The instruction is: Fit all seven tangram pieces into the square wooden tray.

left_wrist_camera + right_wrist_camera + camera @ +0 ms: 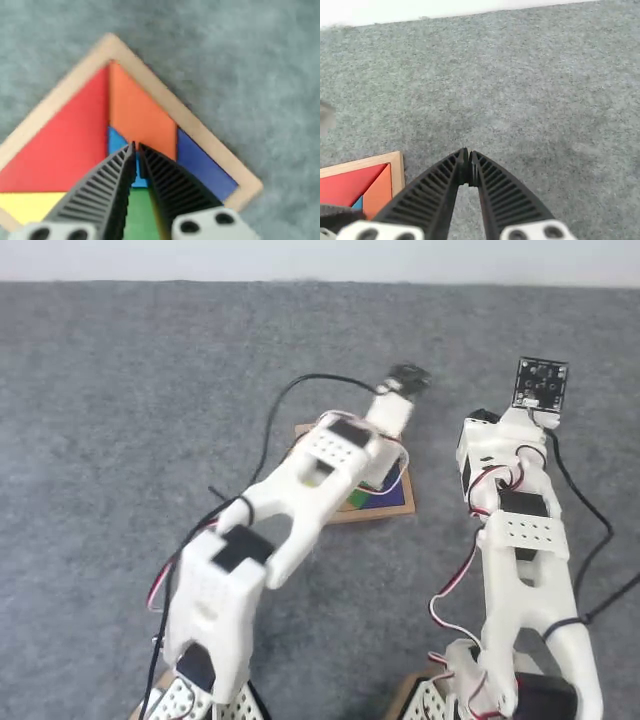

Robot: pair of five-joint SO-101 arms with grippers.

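left hand: clenched on nothing, its tips just over the light blue piece
tray: right under the left hand, flat on the grey bench
pieces in the tray: orange piece just past the left hand's tips, with the red piece and dark blue piece to either side of it; green piece and yellow piece are back under the hand
right hand: clenched on nothing, over the bench, with a corner of the tray near it to one side

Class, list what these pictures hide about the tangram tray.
High view: the left arm covers most of the tray.
Left wrist view: the left hand partly hides the green piece; an edge crops the tray.
Right wrist view: an edge cuts off the tray.
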